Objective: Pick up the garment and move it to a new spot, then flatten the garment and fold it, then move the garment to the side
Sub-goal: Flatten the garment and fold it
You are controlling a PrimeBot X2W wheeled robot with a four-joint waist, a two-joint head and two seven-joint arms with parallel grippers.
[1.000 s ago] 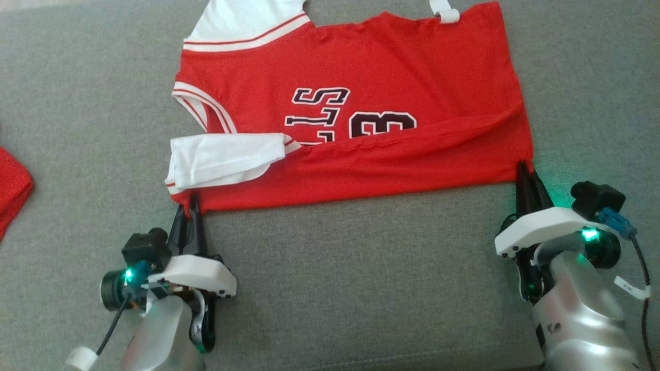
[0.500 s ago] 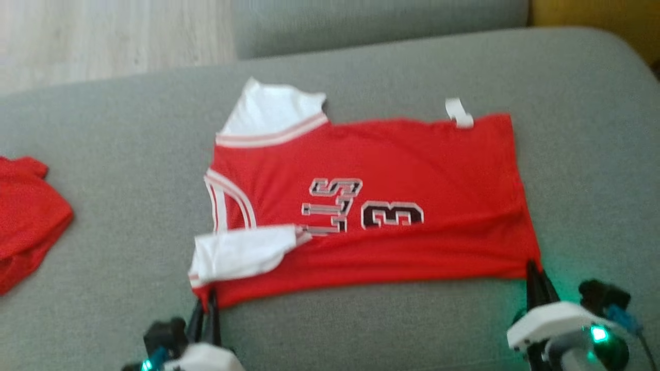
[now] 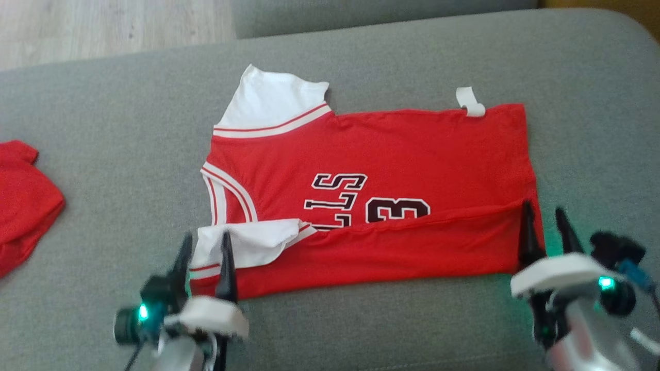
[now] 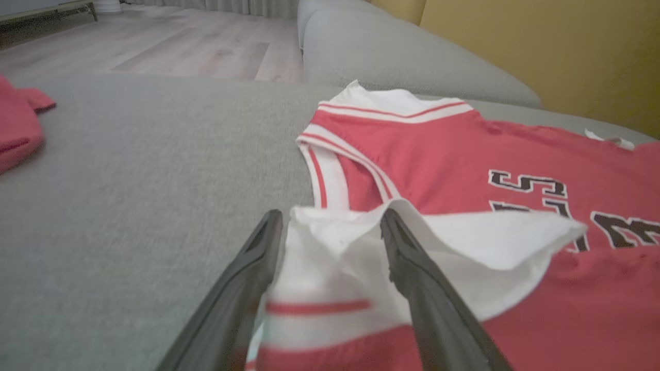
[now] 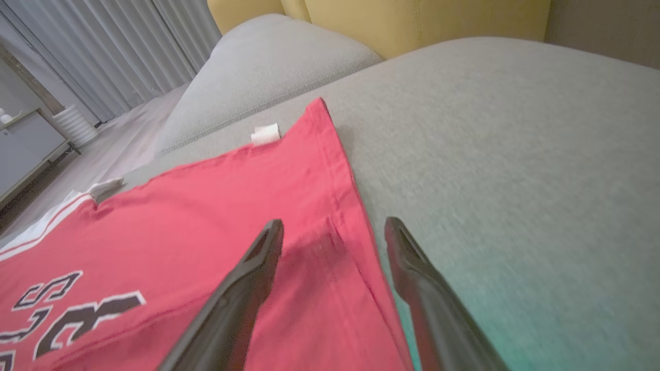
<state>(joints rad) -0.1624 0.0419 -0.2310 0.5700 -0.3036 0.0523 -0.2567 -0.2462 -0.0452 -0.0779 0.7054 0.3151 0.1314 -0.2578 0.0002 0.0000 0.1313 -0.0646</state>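
At the near edge of the grey sofa (image 3: pixel 103 129), both pincers stand open at the near corners of the red jersey (image 3: pixel 386 154), gripping nothing. The left pincer (image 3: pixel 206 237) has its fingers spread to either side of the near-left corner, where the near sleeve (image 3: pixel 258 242), white, lies folded over the red cloth; in its wrist view the left pincer (image 4: pixel 331 216) straddles that sleeve's edge. The right pincer (image 3: pixel 542 207) is at the near-right corner; in its wrist view the right pincer (image 5: pixel 335 223) has one finger over the red cloth and the other over bare sofa just past the side hem. The jersey lies flat and sideways in the middle of the sofa, its near strip folded up over the lower part of the lettering (image 3: pixel 337 193). At its far edge the far sleeve (image 3: pixel 273 100) sticks out on the left and a white tag (image 3: pixel 470 102) on the right. Well apart to the left lies another red cloth (image 3: pixel 20 201). Beyond the sofa are a wood floor (image 3: pixel 103 26) and a yellow backrest (image 5: pixel 412 20).
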